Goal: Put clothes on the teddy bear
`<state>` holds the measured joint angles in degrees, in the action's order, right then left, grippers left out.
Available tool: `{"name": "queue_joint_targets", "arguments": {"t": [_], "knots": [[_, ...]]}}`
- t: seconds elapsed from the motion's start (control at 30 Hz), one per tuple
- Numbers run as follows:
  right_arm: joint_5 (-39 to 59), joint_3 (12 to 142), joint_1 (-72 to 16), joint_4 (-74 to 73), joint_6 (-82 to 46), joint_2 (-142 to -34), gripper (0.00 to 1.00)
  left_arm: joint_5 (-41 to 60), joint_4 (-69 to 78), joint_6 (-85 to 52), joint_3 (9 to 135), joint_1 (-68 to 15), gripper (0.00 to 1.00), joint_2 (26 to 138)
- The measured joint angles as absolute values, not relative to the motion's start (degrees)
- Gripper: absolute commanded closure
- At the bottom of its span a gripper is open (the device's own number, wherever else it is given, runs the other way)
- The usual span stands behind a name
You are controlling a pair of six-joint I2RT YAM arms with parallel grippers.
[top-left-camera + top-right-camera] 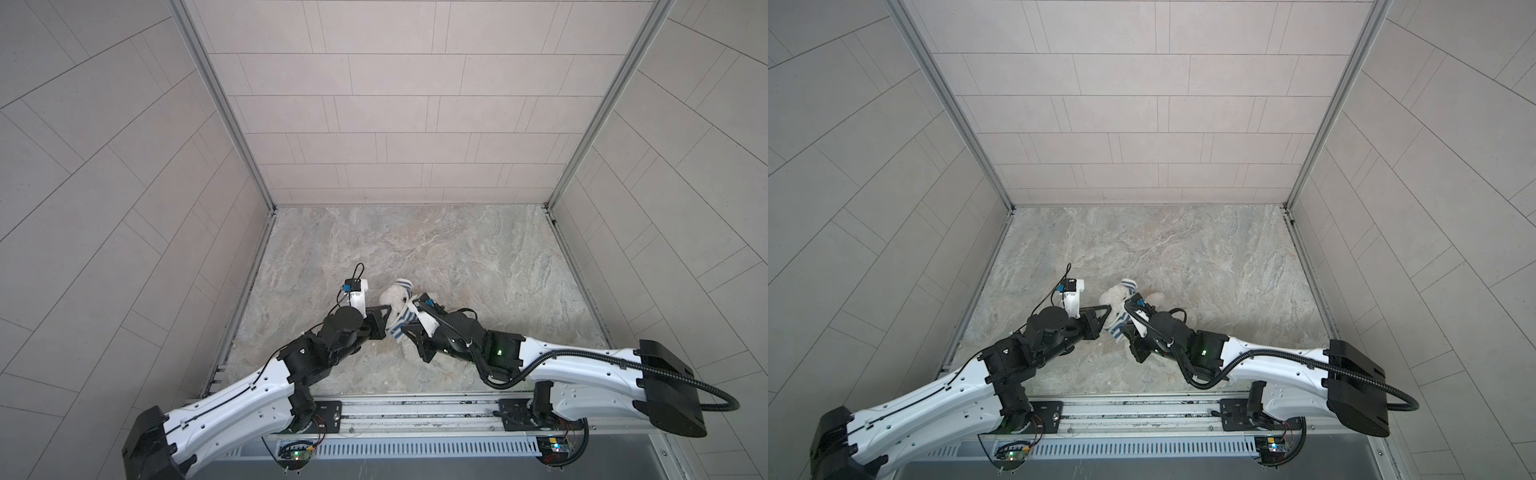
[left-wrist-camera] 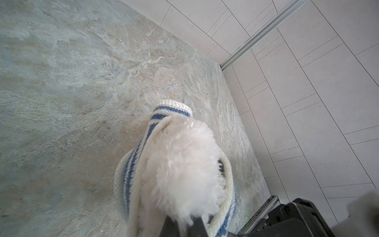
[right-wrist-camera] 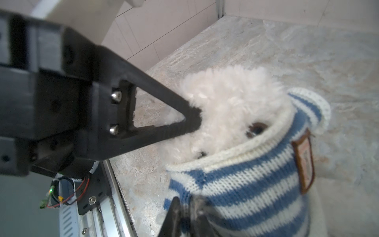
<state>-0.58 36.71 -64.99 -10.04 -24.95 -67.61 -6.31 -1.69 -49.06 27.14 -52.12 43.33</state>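
At the front middle of the marble counter (image 1: 457, 257), the teddy bear (image 3: 225, 98) is held between our two arms, its striped sweater (image 3: 246, 184) drawn up to the eyes. Our left pincer (image 3: 194, 121) is clamped on the head fur and our right pincer (image 3: 184, 213) on the sweater's hem. The bear's long axis runs from one to the other.
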Motion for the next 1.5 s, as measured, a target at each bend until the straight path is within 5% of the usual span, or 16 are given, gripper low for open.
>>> {"name": "queue_joint_targets", "arguments": {"t": [0.6,1.2,1.37,1.5], "knots": [[-3.6,26.26,-64.69,-13.98,-29.69,-62.81,1.0,10.11,-3.36,-49.41,29.39,-41.69,1.0,42.0],[-11.73,25.1,-64.12,-8.01,-35.31,-56.31,0.99,30.94,-14.04,-31.68,38.37,-32.51,1.0,44.34],[-8.19,25.04,-63.68,-8.8,-32.51,-53.25,0.72,31.7,-14.0,-26.74,38.37,-32.25,1.0,44.07],[-7.25,26.72,-62.92,-6.09,-31.2,-50.09,0.59,29.85,-13.74,-22.13,38.33,-33.69,1.0,42.61]]}}
